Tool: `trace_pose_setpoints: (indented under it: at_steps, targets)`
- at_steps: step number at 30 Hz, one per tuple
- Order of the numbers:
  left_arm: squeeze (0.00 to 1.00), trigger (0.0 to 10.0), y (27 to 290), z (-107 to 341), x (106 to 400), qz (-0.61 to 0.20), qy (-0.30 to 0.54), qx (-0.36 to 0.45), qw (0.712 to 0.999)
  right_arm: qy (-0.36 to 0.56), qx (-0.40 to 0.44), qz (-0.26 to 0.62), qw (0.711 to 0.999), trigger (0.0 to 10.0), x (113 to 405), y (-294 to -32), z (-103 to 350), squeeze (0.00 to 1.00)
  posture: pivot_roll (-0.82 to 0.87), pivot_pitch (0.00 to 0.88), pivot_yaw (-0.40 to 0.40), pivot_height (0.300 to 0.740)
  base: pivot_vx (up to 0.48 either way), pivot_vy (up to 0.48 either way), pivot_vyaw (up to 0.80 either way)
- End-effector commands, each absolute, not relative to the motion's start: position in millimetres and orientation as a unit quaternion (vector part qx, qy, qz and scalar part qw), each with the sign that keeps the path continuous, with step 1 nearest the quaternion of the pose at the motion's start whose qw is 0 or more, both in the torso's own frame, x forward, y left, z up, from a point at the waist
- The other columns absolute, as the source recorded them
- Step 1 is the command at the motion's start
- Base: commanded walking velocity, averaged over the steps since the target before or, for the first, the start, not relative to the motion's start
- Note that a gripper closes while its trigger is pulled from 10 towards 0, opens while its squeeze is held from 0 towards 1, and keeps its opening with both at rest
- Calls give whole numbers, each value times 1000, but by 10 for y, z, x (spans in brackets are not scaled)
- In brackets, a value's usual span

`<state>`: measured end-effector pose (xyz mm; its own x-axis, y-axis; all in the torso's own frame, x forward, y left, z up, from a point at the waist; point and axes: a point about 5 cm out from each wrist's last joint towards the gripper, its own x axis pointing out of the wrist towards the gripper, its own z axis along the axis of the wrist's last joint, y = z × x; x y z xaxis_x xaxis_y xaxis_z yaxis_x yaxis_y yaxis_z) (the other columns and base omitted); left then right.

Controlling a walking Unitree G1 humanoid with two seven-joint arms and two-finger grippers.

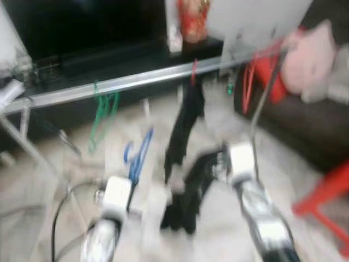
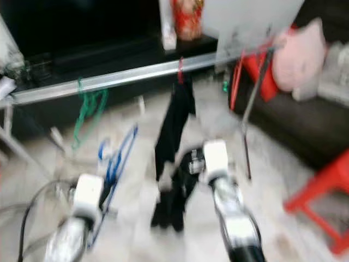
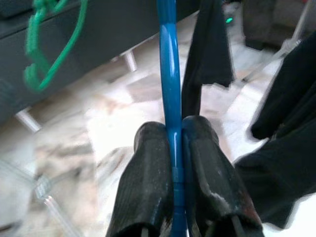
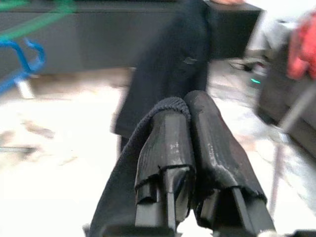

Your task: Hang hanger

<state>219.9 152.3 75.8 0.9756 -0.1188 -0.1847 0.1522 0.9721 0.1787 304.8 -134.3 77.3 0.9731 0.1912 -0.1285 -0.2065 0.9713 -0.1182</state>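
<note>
The blue hanger [image 1: 139,155] sits a little left of the middle of the left eye view, below the silver rail [image 1: 120,84]. The left gripper [image 3: 173,148] has it: both black fingers [image 3: 148,187] are squeezed tight on the blue bar, which runs straight up between them. The hanger is not on the rail.

Just to its right, a black cloth [image 1: 185,125] hangs down from a red hanger [image 1: 194,71] hooked on the rail near the top middle. The right gripper [image 4: 185,116] is clamped on a fold of another black cloth, with the fabric wrapped over one finger [image 4: 165,143].

A green hanger [image 1: 103,112] hangs on the rail in the upper left. A red stool [image 1: 327,199] stands at the lower right. The eye views are blurry.
</note>
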Motion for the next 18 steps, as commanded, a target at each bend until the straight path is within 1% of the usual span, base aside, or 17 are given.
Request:
trace_pose_setpoints:
  at_steps: [1,18]
  targets:
    - [0,10000,1510,799,2208,-67,79,94,990,35,-70,101,992,10000,3092,-1345,892,0,-60,0,33,732,-285,0,0]
    - [0,10000,1507,811,2215,-66,78,97,990,36,-70,104,991,10000,3102,-1320,892,0,-52,0,30,732,-282,0,0]
